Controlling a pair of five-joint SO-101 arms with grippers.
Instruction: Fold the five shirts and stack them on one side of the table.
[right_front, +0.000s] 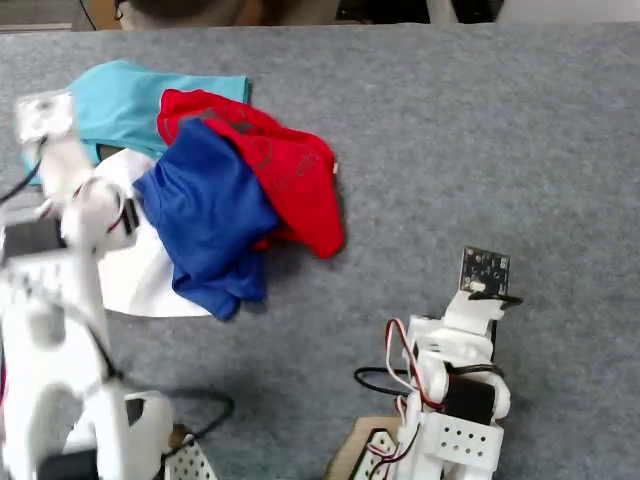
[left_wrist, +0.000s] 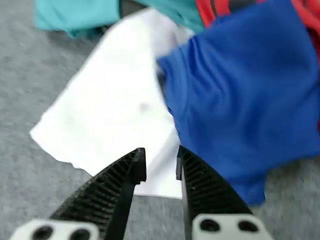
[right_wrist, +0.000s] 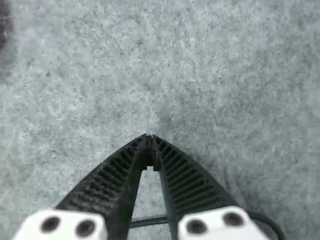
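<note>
1. Grey table (right_front: 480, 130), high view: shirts bunched in one pile at the left side.
2. Count: four shirts told apart, one each: teal shirt (right_front: 120, 100), red shirt (right_front: 295, 180), blue shirt (right_front: 205, 215), white shirt (right_front: 150, 275). Blue lies over red and white. Dark patch between teal and white; cannot tell what it is.
3. Arms: two. Left arm (right_front: 70, 200) sits over the pile's left edge, right arm (right_front: 455, 380) well apart on bare table.
4. Left wrist view: left fingers (left_wrist: 125, 175) slightly apart, nothing between them, above the white shirt's near edge.
5. Right wrist view: right fingers (right_wrist: 175, 167) together at the tips, empty, over bare table.
</note>
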